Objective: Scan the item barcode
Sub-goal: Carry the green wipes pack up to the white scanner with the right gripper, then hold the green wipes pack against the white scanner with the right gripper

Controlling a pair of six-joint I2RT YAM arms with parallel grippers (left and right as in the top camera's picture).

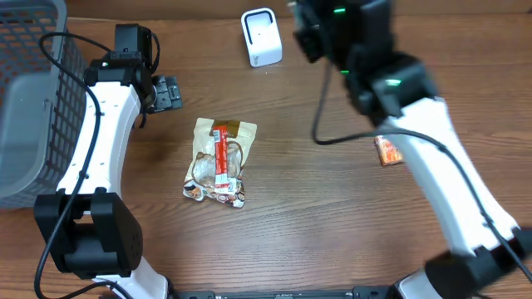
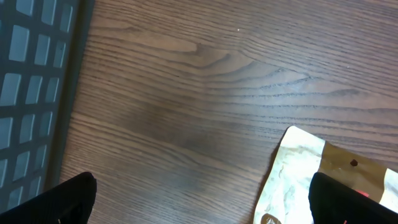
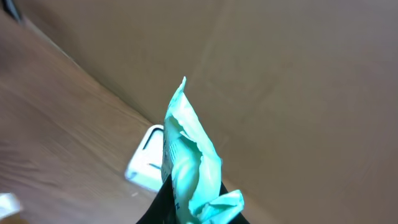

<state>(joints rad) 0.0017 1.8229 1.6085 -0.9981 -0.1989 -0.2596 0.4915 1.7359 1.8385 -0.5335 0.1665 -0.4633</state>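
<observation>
My right gripper [image 3: 194, 202] is shut on a crumpled mint-green packet [image 3: 186, 152], held upright above the table. Just behind and below the packet stands the white barcode scanner [image 3: 144, 167]. Overhead, the scanner [image 1: 261, 37] is at the back centre, with the right gripper [image 1: 306, 35] close to its right; the arm hides the packet there. My left gripper [image 1: 166, 93] hovers at the left, open, with nothing between its black fingers [image 2: 59, 200]. The top corner of a beige snack pouch [image 2: 298, 174] lies by its right finger.
The beige pouch with a red label [image 1: 219, 159] lies mid-table. A small orange packet [image 1: 386, 150] lies to the right, under the right arm. A grey mesh basket [image 1: 25, 91] stands at the left edge, and its wall [image 2: 31, 93] shows in the left wrist view.
</observation>
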